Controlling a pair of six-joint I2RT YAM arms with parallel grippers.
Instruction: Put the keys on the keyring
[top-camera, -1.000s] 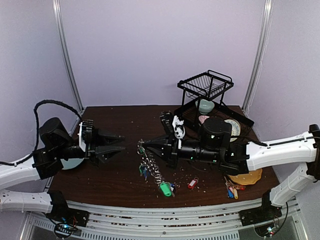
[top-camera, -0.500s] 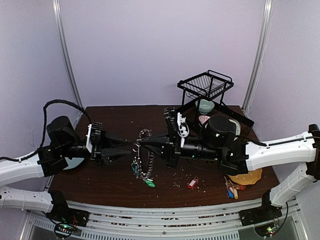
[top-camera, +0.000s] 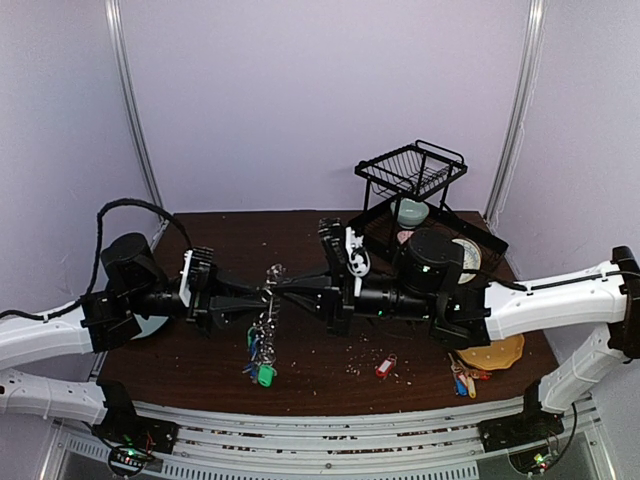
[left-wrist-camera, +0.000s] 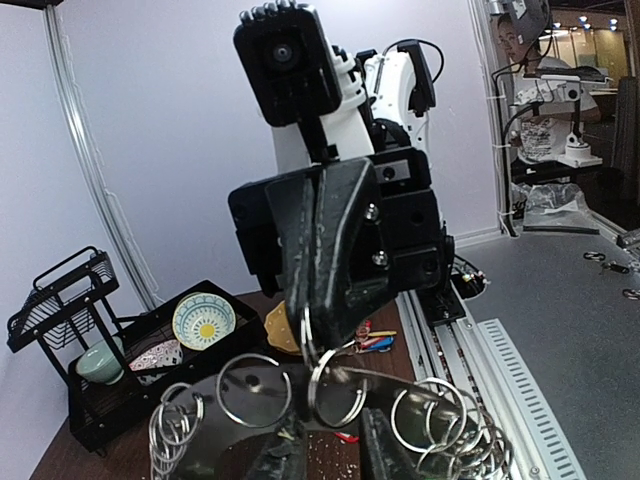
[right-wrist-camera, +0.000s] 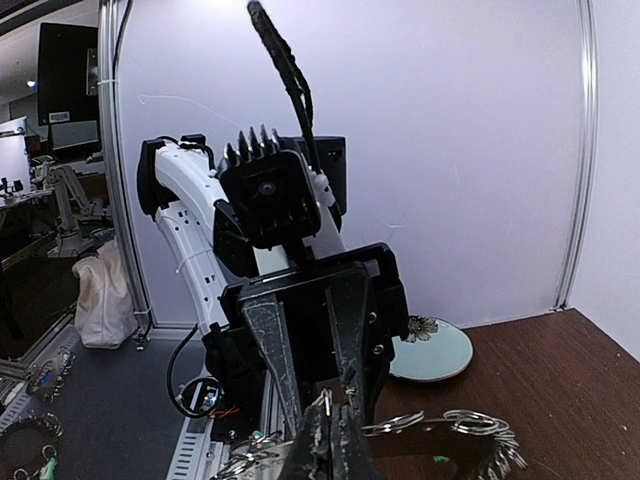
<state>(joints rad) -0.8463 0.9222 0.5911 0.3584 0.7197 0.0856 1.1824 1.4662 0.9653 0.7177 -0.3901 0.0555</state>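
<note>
The keyring hangs in the air at table centre, a silver chain of metal loops. Green and blue tagged keys dangle from its lower end. My right gripper is shut on one of its top loops; in the right wrist view the pads pinch a thin ring. My left gripper faces it tip to tip. Its fingers are apart and straddle a loop of the keyring without closing on it. The right gripper shows shut just above that loop.
A black dish rack with a bowl and plates stands at the back right. A red tagged key and a loose bunch of red, yellow and blue tagged keys lie front right beside a yellow plate. A pale plate lies left.
My right gripper has carried the hanging keyring left. My left gripper has moved right to meet it, and its open fingers now straddle a loop.
</note>
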